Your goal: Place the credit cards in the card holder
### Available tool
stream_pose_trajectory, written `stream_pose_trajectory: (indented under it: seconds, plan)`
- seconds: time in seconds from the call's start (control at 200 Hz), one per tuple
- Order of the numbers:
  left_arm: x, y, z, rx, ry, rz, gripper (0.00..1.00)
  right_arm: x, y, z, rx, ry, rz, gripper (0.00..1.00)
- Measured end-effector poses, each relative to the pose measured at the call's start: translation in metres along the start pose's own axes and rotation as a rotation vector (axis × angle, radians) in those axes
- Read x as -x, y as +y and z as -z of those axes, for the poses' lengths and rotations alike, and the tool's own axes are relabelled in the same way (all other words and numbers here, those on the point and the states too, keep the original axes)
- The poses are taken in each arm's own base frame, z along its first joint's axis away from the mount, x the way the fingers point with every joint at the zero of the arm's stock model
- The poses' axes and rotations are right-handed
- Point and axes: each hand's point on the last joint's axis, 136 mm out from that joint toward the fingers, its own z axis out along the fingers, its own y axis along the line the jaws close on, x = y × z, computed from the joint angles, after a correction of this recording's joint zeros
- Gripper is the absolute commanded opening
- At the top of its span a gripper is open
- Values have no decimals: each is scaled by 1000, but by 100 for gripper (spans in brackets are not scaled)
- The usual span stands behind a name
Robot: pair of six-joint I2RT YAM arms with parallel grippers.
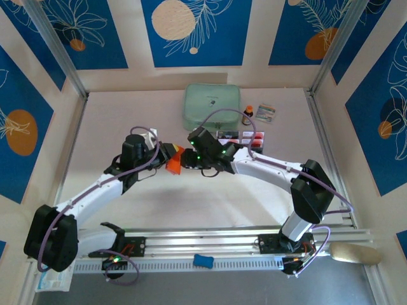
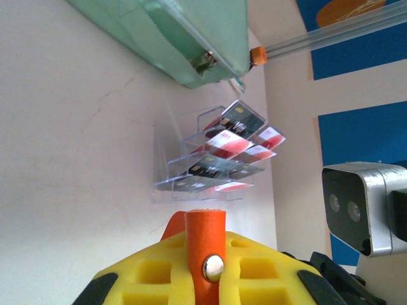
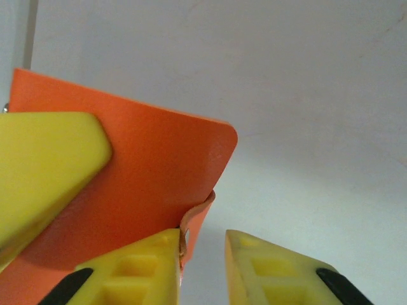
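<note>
The orange card holder (image 1: 173,160) hangs above the table's middle, between both arms. My left gripper (image 1: 166,152) is shut on it; in the left wrist view its snap strap (image 2: 205,248) stands clamped between the yellow fingers (image 2: 146,270). My right gripper (image 1: 184,159) comes in from the right with its jaws narrowly open. One loose flap edge of the card holder (image 3: 140,178) lies against the left finger (image 3: 146,267), and the other finger stands apart. The credit cards (image 1: 238,136) (image 2: 229,143), dark ones and pale ones with red, lie in a clear tray.
The clear plastic tray (image 2: 166,159) stands just behind the grippers. A mint-green zip case (image 1: 212,107) lies at the back, with a small bottle (image 1: 247,115) and a printed packet (image 1: 266,114) to its right. A blue block (image 1: 203,260) sits on the front rail.
</note>
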Motion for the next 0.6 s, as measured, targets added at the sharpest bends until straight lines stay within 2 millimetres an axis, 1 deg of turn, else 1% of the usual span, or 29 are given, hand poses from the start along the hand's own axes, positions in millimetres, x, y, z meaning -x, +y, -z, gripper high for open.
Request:
stream_pose_trajectory:
  seconds: [0.08, 0.105, 0.15, 0.17, 0.23, 0.31, 0.335, 0.395, 0.43, 0.505, 0.55, 0.6]
  plan:
    - [-2, 2, -1, 11, 3, 2, 0, -3, -2, -3, 6, -2, -14, 17]
    - [-2, 2, -2, 9, 5, 2, 0, -4, -6, -4, -11, -4, -19, 17]
    - [-1, -3, -1, -6, -1, -6, 0, -10, -23, -9, -50, 10, -36, 16]
    - [-1, -3, -1, -6, 0, -6, 0, -12, -27, -11, -55, 12, -46, 17]
    - [-6, -1, -3, 1, 15, -5, 0, -15, -32, -12, -62, 18, -54, 17]
    - [-8, -2, -3, 0, 20, -7, 0, -16, -33, -12, -58, 15, -59, 17]
    - [-8, -2, -3, -1, 20, -7, 0, -17, -36, -10, -68, 13, -61, 17]
    - [-5, -7, -2, -18, 9, -14, 0, -23, -55, -9, -117, 25, -73, 18]
    - [-3, -10, -2, -30, 1, -18, 0, -30, -69, -8, -154, 42, -81, 18]
    - [0, -16, -2, -50, -11, -18, 0, -43, -91, -3, -205, 70, -96, 21]
    - [2, -18, -2, -60, -18, -9, 0, -48, -97, 4, -214, 76, -98, 26]
    - [4, -22, -2, -76, -29, 0, 0, -50, -97, 14, -199, 68, -98, 31]
